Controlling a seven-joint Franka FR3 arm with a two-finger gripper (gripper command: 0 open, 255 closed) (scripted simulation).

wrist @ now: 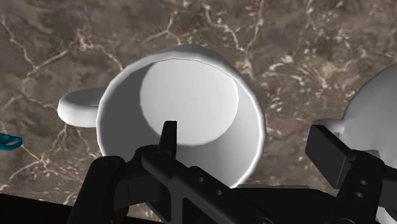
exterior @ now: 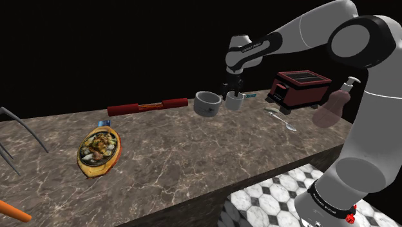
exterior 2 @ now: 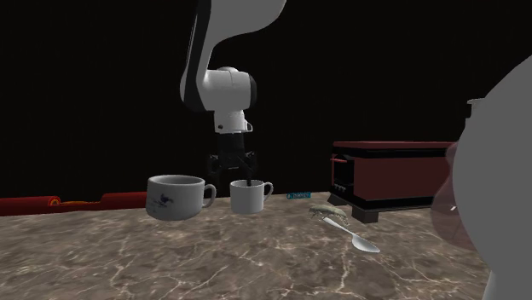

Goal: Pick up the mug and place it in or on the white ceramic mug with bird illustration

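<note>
The gripper (wrist: 248, 135) hangs straight down over the small plain white mug (wrist: 191, 95), which stands upright on the brown marbled counter (exterior: 193, 155). Its fingers are spread wide and straddle the mug's wall: one dips inside the mouth and the other is outside the rim. There looks to be a gap between each finger and the wall, though the angle makes that hard to judge, so the mug is not clasped. The mug's handle sticks out on the side away from the outer finger.

Just beyond that outer finger is the wider white mug (exterior 2: 175, 196), which has a dark drawing on its side. It is close beside the small mug, with its handle turned toward it.

Further from the gripper, on the small mug's handle side, a spoon (exterior 2: 349, 234) lies flat in front of a dark red box-shaped appliance (exterior 2: 392, 179). On the wide mug's far side a red rolling pin (exterior: 147, 106) lies along the counter's back edge.
</note>
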